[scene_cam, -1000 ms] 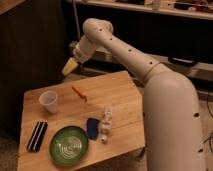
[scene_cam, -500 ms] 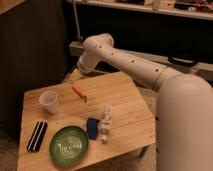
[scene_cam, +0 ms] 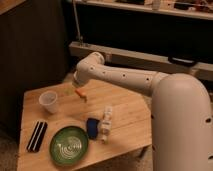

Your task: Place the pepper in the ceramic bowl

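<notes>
The white arm point(scene_cam: 125, 77) reaches in from the right and bends down over the far side of the wooden table point(scene_cam: 132, 117). At the end of it the gripper point(scene_cam: 71, 89) hangs well above the tabletop near the far edge. I cannot tell whether the gripper is spread or pressed together, as it sits in shadow under the wrist.

The pepper point(scene_cam: 80, 94) lies flat on the table, small and orange-red, below the gripper, on the side toward the middle of the table. Whether the two are touching, I can't say.

On the other side of the gripper, a white cup point(scene_cam: 49, 101) stands upright near the left edge of the table.

At the front of the table sits the green bowl point(scene_cam: 69, 145), wide and shallow, with pale swirl lines showing inside. It is well apart from the pepper, with bare wood between them. Just beside the bowl, at the front left corner, lies a black block point(scene_cam: 36, 136).

To the right of the bowl there's a blue object point(scene_cam: 92, 127), and a white bottle point(scene_cam: 105, 122) right against it. Both lie between the pepper and the front edge.

The robot's big white body point(scene_cam: 182, 125) fills the right foreground.
</notes>
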Robot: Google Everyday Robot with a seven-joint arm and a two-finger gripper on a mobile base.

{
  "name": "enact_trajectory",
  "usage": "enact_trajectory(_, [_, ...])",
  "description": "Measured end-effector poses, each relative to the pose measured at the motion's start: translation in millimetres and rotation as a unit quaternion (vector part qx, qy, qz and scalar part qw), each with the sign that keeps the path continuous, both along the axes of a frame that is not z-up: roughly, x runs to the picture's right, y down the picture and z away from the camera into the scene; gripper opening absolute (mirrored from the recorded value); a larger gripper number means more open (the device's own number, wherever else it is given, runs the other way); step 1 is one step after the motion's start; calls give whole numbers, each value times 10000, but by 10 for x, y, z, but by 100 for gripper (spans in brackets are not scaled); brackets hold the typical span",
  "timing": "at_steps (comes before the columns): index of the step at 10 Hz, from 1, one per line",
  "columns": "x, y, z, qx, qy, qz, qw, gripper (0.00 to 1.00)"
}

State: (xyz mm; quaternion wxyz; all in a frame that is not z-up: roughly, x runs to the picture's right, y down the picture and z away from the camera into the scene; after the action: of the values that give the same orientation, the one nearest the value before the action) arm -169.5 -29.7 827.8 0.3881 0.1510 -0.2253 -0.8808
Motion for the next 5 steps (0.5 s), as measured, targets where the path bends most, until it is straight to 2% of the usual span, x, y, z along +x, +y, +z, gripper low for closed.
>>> enact_trajectory(2, [44,-12,174,-104,87,150,9998,80])
enact_trajectory(5, [50,-16,510,-778,139,168,9967,80])
